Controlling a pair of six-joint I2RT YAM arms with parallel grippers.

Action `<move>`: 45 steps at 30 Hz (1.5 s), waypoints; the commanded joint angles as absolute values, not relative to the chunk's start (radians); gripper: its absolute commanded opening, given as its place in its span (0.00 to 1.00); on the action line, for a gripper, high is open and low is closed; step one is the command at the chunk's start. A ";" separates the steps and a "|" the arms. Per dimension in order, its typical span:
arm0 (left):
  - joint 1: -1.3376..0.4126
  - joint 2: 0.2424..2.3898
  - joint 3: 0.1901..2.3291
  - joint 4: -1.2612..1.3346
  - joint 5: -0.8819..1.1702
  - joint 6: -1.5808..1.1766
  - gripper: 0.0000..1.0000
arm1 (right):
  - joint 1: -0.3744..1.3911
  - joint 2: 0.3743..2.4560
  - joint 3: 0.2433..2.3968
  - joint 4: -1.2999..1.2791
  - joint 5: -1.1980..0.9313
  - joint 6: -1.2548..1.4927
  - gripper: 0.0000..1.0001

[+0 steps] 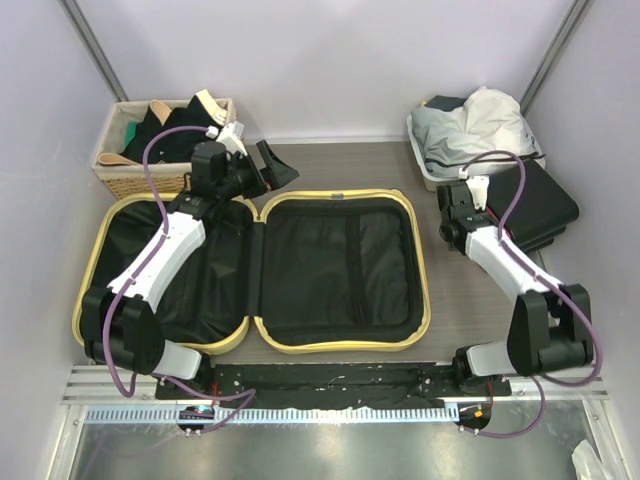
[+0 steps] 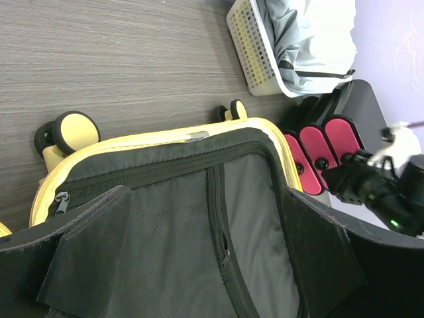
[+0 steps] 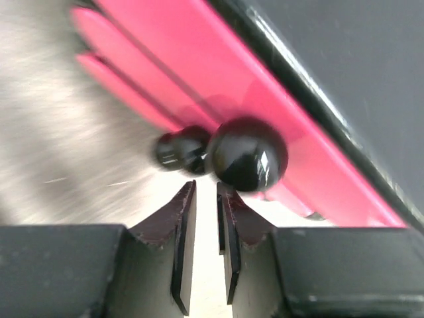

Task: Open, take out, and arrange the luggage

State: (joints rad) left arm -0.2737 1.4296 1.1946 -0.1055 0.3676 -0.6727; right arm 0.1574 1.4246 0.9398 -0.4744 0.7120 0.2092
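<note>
Luggage (image 1: 340, 270) lies flat and fully open in the middle of the table (image 1: 340, 165), just ahead of the two arm bases, its two pale-yellow shells side by side and hinged down the centre. Black fabric lining faces up in both halves, with a zipped panel across the right half. Two yellow wheels (image 2: 74, 129) stick out from its far edge onto the wood-grain top.

The left arm stretches over the left half. The left gripper (image 1: 278, 166) hangs by the far rim near the hinge, its jaws spread wide and holding nothing. A wicker basket (image 1: 130, 175) of dark clothes stands just behind it in the far left corner.

To the right of the case, the right gripper (image 3: 207, 192) points at a black box (image 1: 545, 205) with flat, round-ended pink-red fronts (image 2: 318, 149). Its jaws stand almost together, only a thin slit between them and nothing in that slit. A round black knob (image 3: 246, 154) on one front sits just past the fingertips; whether they touch it is unclear. Beyond the box, a white bin (image 1: 425, 160) of pale clothing fills the far right corner.
</note>
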 commanded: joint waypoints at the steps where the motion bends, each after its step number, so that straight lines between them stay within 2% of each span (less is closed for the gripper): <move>1: -0.282 1.417 1.215 -0.058 0.385 -0.669 1.00 | 0.195 1.278 0.878 -0.372 0.508 0.371 0.28; 6: -0.295 1.417 1.216 -0.060 0.382 -0.652 1.00 | 0.198 1.250 0.736 -0.269 0.508 0.521 0.35; 7: -0.299 1.416 1.216 -0.061 0.379 -0.650 1.00 | 0.199 1.252 0.724 -0.259 0.537 0.566 0.42; 9: -0.301 1.413 1.216 -0.063 0.371 -0.644 1.00 | 0.199 1.265 0.701 -0.258 0.630 0.612 0.45; 10: -0.301 1.411 1.215 -0.064 0.373 -0.643 1.00 | 0.199 1.270 0.695 -0.252 0.652 0.649 0.50; 14: -0.301 1.408 1.213 -0.066 0.365 -0.641 1.00 | 0.199 1.302 0.675 -0.206 0.731 0.701 0.54; 18: -0.301 1.408 1.213 -0.066 0.367 -0.641 1.00 | 0.199 1.388 0.692 -0.199 0.837 0.802 0.54; 29: -0.299 1.396 1.212 -0.068 0.350 -0.627 1.00 | 0.198 1.609 0.841 -0.314 0.911 0.974 0.56; 38: -0.299 1.404 1.212 -0.069 0.356 -0.629 1.00 | 0.204 1.637 0.845 -0.330 0.999 1.133 0.53; 45: -0.301 1.405 1.215 -0.068 0.357 -0.629 1.00 | 0.206 1.689 0.903 -0.336 1.028 1.143 0.49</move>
